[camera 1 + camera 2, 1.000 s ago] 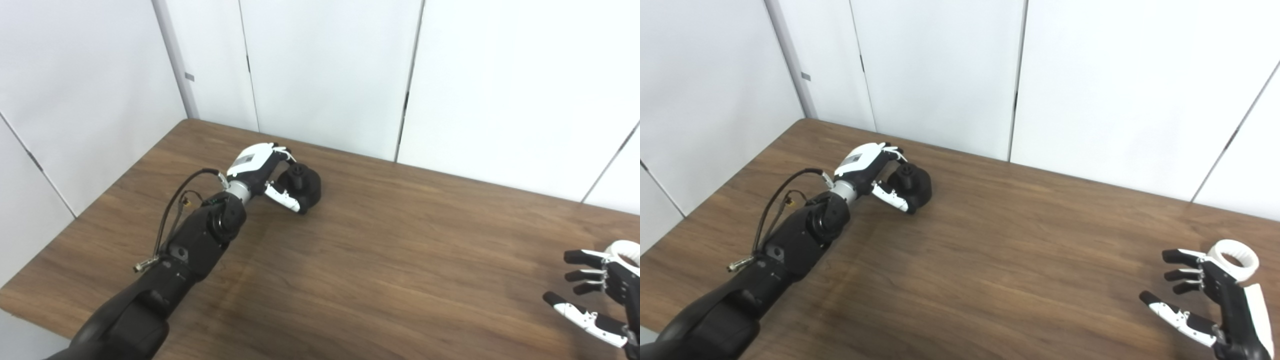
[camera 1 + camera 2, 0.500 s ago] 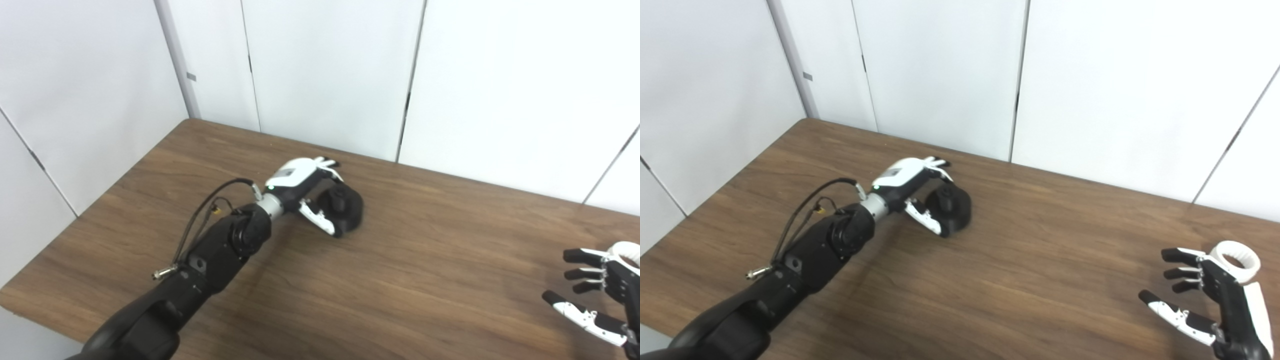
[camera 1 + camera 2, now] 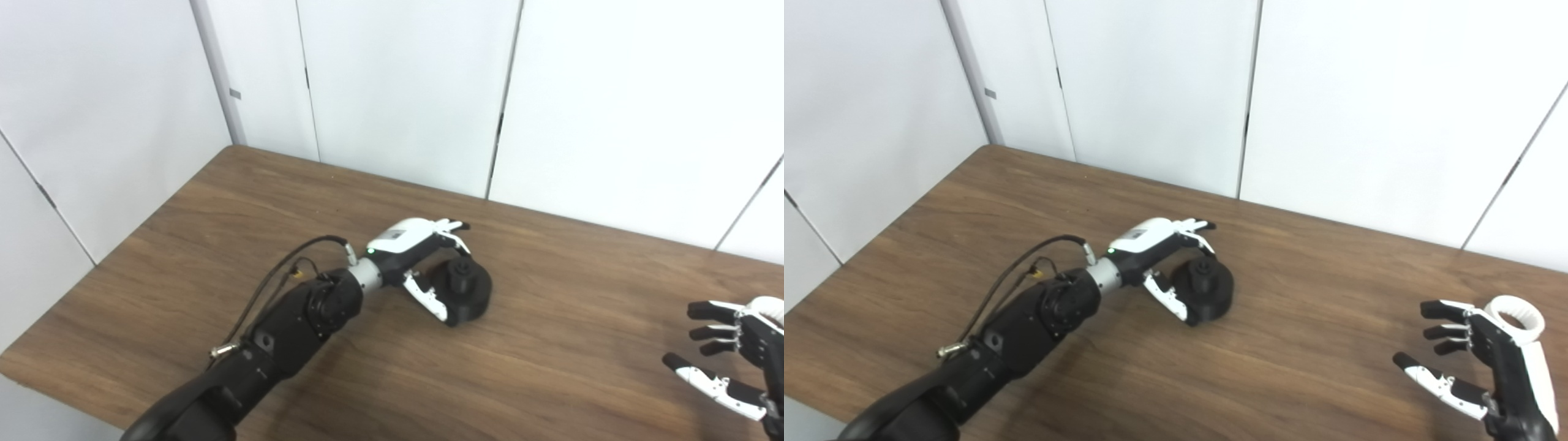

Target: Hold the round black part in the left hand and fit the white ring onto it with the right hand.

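Note:
The round black part point(image 3: 468, 289) has a small knob on top and sits near the middle of the brown table point(image 3: 551, 361). My left hand point(image 3: 422, 257) is wrapped around its left side, thumb in front and fingers behind, holding it. The white ring point(image 3: 1516, 315) lies flat on the table at the far right. My right hand point(image 3: 1476, 361) hovers just in front of and left of the ring, open, fingers spread, holding nothing.
White wall panels stand close behind the table's far edge point(image 3: 392, 177). The table's left edge point(image 3: 110, 251) runs diagonally. A cable point(image 3: 275, 275) loops off my left forearm.
My left hand has carried the black part to the right and nearer, toward the middle of the table. The right hand and the white ring have stayed in place.

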{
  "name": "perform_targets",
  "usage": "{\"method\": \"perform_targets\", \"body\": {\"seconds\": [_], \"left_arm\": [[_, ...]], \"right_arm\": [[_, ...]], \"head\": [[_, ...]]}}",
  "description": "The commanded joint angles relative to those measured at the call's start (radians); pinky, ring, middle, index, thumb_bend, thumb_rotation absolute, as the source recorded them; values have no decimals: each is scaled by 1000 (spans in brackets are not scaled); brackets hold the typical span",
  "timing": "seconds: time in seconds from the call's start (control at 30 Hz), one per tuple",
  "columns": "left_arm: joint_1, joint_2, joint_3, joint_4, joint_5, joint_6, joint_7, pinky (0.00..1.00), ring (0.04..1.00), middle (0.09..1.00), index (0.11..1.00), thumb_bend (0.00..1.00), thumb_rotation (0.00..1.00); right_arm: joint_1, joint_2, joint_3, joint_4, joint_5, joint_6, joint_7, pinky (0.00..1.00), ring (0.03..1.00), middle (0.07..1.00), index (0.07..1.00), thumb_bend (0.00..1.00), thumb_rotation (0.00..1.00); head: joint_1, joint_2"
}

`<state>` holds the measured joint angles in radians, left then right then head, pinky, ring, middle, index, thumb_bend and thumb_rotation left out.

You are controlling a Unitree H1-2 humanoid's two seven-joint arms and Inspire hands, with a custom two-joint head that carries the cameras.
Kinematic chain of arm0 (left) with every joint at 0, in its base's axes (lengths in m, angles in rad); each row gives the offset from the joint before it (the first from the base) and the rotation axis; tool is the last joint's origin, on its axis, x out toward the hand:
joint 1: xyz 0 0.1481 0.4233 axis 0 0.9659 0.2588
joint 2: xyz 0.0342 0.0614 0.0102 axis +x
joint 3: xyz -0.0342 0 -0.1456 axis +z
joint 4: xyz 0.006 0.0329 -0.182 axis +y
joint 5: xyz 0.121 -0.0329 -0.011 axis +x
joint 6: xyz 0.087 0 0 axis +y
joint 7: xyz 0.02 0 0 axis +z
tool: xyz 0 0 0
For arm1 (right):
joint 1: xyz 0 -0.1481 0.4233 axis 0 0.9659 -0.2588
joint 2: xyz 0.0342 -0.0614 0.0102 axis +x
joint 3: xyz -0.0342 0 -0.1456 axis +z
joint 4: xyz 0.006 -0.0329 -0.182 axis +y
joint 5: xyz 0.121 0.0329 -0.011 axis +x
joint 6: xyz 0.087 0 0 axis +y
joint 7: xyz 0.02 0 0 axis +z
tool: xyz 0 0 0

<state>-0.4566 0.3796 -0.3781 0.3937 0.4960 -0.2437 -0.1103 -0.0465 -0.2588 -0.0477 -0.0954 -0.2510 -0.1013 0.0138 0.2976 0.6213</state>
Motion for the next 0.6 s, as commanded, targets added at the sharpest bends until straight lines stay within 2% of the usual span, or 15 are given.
{"method": "perform_targets", "body": {"seconds": [0.0, 0.27, 0.4, 0.57], "left_arm": [[6, -12, -23, -18, -1, -11, -51, 1000, 1000, 987, 486, 523, 72], [26, -57, -70, -38, 0, -9, -104, 1000, 1000, 986, 487, 522, 75], [33, -77, -92, -41, -11, -33, -121, 1000, 1000, 994, 487, 522, 74], [48, -103, -125, -41, 8, -77, -111, 1000, 1000, 988, 486, 521, 76]], "right_arm": [[-33, -4, -5, -40, 5, -5, -5, 485, 584, 672, 649, 563, 63], [-35, -3, -6, -34, 10, -11, -6, 484, 587, 675, 648, 566, 68], [-34, -2, -7, -37, 14, -8, -4, 487, 592, 678, 646, 569, 75], [-37, -2, -7, -37, 12, -6, -7, 484, 592, 680, 645, 568, 73]], "head": [[1, 1], [0, 4], [-1, 5], [-5, 9]]}}
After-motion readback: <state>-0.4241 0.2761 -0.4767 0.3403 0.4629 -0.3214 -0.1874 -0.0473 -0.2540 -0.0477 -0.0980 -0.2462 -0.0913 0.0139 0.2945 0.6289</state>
